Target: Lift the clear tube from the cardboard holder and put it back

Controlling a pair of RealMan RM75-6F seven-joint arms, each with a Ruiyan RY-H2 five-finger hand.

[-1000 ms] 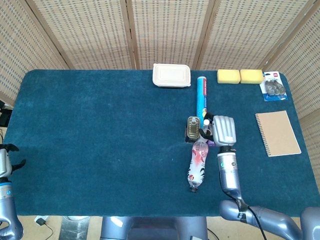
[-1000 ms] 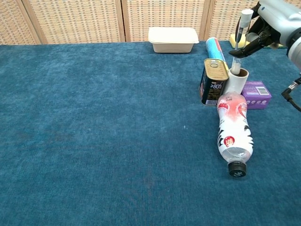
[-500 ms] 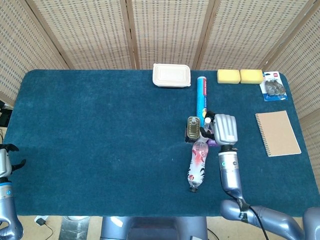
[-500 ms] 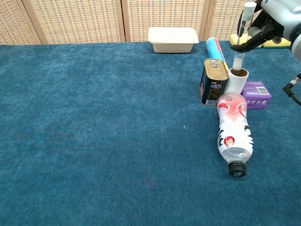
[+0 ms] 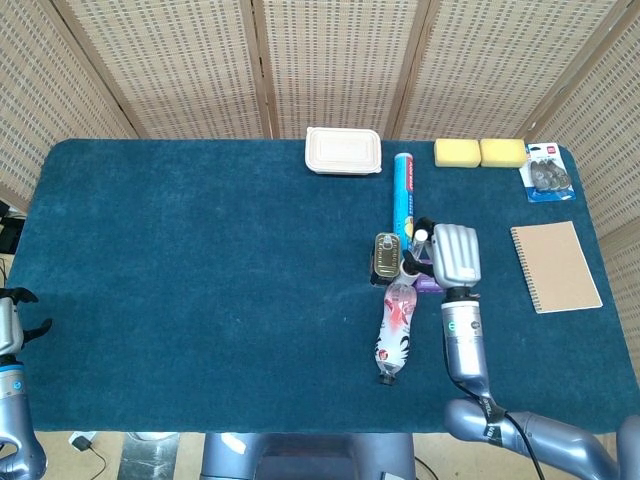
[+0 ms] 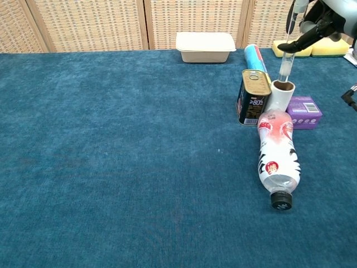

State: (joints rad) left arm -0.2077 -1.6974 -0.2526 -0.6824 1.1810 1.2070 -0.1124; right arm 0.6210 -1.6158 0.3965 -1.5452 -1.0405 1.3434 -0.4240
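Clear tube (image 6: 286,56): slim, transparent, white cap on top, hanging near-upright with a slight tilt. Its lower end is sitting just above the mouth of the cardboard holder (image 6: 280,96), looks clear of it or barely at the rim; can't tell for sure. Upper part is showing pinched in the right hand (image 6: 323,19).

Cardboard holder: short pale tube, brown inside, standing upright with open mouth up, on the blue table (image 6: 111,156), right half, nearer the far edge than the near one. Head view is showing only the tube's cap (image 5: 421,236); the holder is mostly hidden there.
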